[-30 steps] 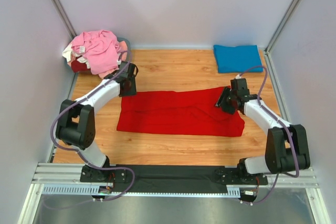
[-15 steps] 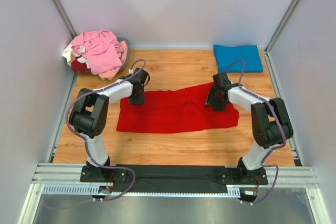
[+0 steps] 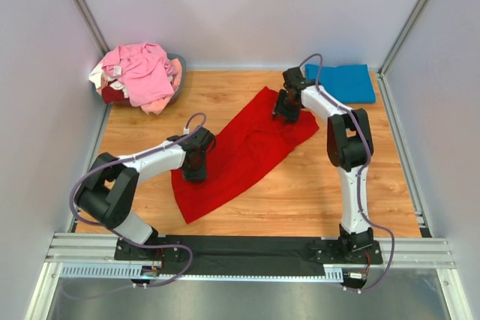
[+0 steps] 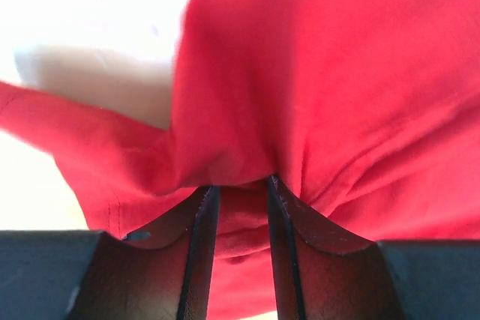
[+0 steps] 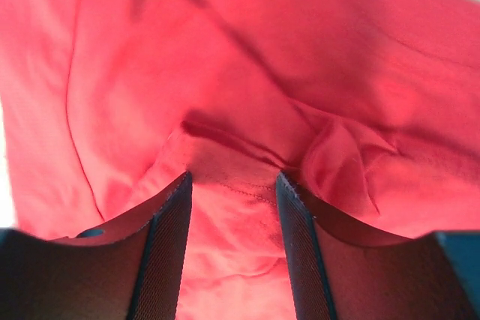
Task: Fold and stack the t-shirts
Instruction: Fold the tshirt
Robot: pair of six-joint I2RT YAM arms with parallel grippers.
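The bright red t-shirt lies stretched diagonally on the wooden table, from near left to far right. My left gripper is shut on its near-left part; red cloth bunches between the fingers in the left wrist view. My right gripper is part open on its far-right edge, and a stitched hem sits between the fingers in the right wrist view. A folded blue t-shirt lies at the far right corner. Pink and cream shirts are piled at the far left.
The pile sits in a grey bin at the far left corner, with a dark red item low in it. White walls close the table on three sides. Bare wood shows in front of the red shirt.
The right gripper has moved far back and left with the shirt's right end. The left gripper has moved nearer and right. The shirt swung from lying sideways to diagonal.
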